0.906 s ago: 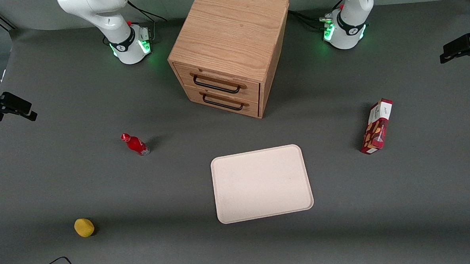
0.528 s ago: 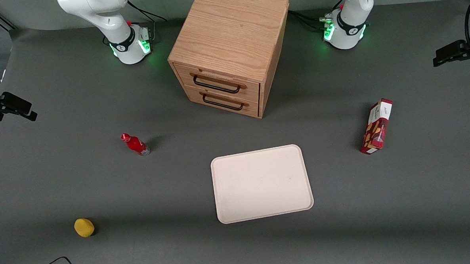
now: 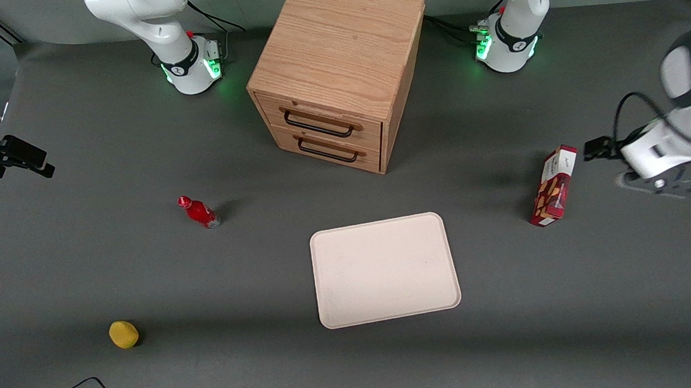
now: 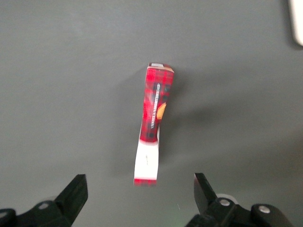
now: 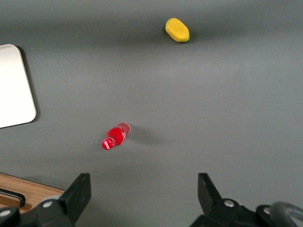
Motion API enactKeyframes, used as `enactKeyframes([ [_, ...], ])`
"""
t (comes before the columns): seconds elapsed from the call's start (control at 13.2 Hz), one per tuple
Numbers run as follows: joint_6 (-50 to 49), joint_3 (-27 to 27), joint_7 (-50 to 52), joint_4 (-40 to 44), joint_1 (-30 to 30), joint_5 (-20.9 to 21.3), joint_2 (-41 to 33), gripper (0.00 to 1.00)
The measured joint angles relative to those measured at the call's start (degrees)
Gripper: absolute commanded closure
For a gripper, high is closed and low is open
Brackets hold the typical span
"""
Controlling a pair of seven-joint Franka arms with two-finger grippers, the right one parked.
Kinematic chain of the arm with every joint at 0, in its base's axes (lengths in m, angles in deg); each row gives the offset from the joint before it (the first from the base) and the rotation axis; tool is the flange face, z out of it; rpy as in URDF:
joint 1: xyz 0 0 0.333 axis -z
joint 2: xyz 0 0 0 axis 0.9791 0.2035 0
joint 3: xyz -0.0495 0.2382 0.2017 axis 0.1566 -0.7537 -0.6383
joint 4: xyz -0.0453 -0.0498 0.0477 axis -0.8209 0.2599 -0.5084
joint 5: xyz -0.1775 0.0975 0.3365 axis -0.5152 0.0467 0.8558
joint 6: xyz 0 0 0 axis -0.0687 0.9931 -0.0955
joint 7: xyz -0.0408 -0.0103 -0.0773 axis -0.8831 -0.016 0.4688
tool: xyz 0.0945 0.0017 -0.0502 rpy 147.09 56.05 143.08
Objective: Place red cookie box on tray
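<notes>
The red cookie box (image 3: 553,186) stands upright on the grey table toward the working arm's end, apart from the cream-white tray (image 3: 384,269). The tray lies flat and bare, nearer the front camera than the wooden cabinet. My left gripper (image 3: 655,185) hangs above the table beside the box, farther toward the working arm's end, not touching it. In the left wrist view the gripper (image 4: 139,184) is open and empty, with the box (image 4: 154,120) seen from above between and ahead of the fingers, and a corner of the tray (image 4: 298,23) showing.
A wooden two-drawer cabinet (image 3: 340,72) stands at the back middle. A small red bottle (image 3: 199,212) and a yellow fruit (image 3: 123,334) lie toward the parked arm's end; both show in the right wrist view, bottle (image 5: 115,136) and fruit (image 5: 177,30).
My left arm has swung in from the table's edge and come down beside the cookie box. The box, tray and other things have not moved.
</notes>
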Motion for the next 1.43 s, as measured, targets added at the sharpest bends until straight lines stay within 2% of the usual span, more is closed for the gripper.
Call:
enactKeyframes([
  [0.08, 7.49, 0.00, -1.07, -5.07, 0.00, 0.01, 0.69, 0.00],
  [0.15, 15.20, 0.00, -1.73, -9.84, 0.00, 0.02, 1.42, 0.11],
  [0.23, 22.76, 0.00, -1.94, -14.08, 0.00, 0.02, 2.45, 0.86],
  [0.3, 29.78, 0.00, -1.95, -17.70, 0.00, -0.08, 3.84, 1.00],
  [0.45, 38.50, -0.02, -1.95, -21.74, -0.02, -0.45, 6.67, 1.00],
  [0.75, 38.62, -0.06, -1.94, -20.57, -0.10, -1.88, 7.04, 1.00],
  [0.91, 29.92, -0.06, -1.90, -15.64, -0.10, -2.71, 5.51, 1.00],
  [1.13, 6.00, 0.05, 1.28, -0.44, -0.06, -3.22, 1.88, 1.00],
  [1.28, -8.53, 1.15, 6.14, 11.74, 0.09, -3.30, 0.78, 1.00],
  [1.43, -15.15, 4.78, 14.30, 19.94, 0.23, -3.41, 0.73, 1.00],
])
